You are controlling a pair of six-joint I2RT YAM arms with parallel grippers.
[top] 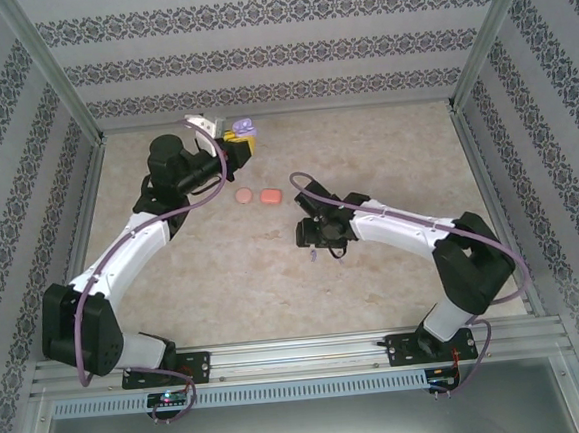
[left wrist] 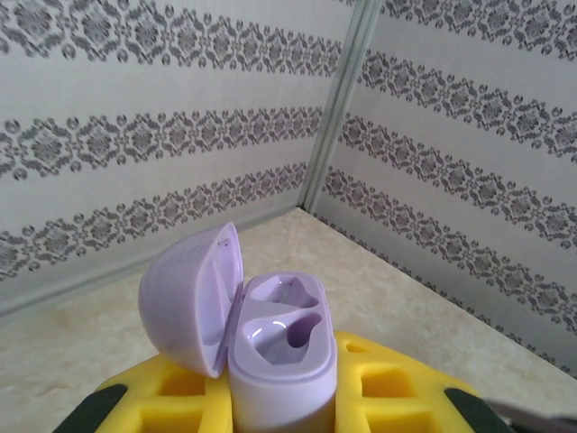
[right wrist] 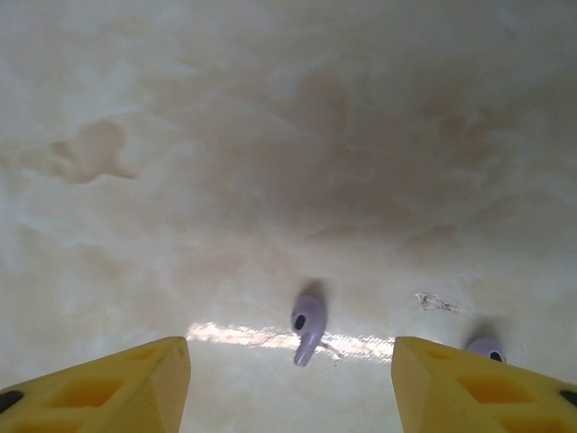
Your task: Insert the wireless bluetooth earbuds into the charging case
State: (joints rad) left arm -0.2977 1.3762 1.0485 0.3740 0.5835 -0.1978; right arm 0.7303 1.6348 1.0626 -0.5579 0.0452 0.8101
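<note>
Surface: pale marbled table [top: 384, 139], boxed in by patterned walls [top: 257, 59].
Case: purple charging case [left wrist: 281, 361] upright with its lid [left wrist: 189, 298] swung open to the side; both sockets look bare.
Left gripper [top: 236, 142]: up near the back wall, its yellow fingers clamped tight on the case body, presenting it mouth-up.
Right gripper [right wrist: 290, 361]: low over mid-table, jaws spread wide, nothing between them but bare table and one bud. Cannot tell whether the tips touch the table.
Target bud: purple earbud [right wrist: 307, 323] lying on the table between the two yellow fingertips [right wrist: 176, 365], a shade towards the right one.
Bud axis: head away from the wrist, stem pointing back towards it, so the long axis runs across the closing line. Judged: the pads would meet its narrow sides.
Second bud: another purple bud [right wrist: 485, 347] just beyond the right fingertip, outside the gap.
Nearer arm: the right, by far; the left is busy with the case, well apart.
Also on the table: two salmon-pink pieces [top: 258, 195] side by side between the arms; too small to tell what they are.
Next move, judged: lower slightly, close on the centred bud.
</note>
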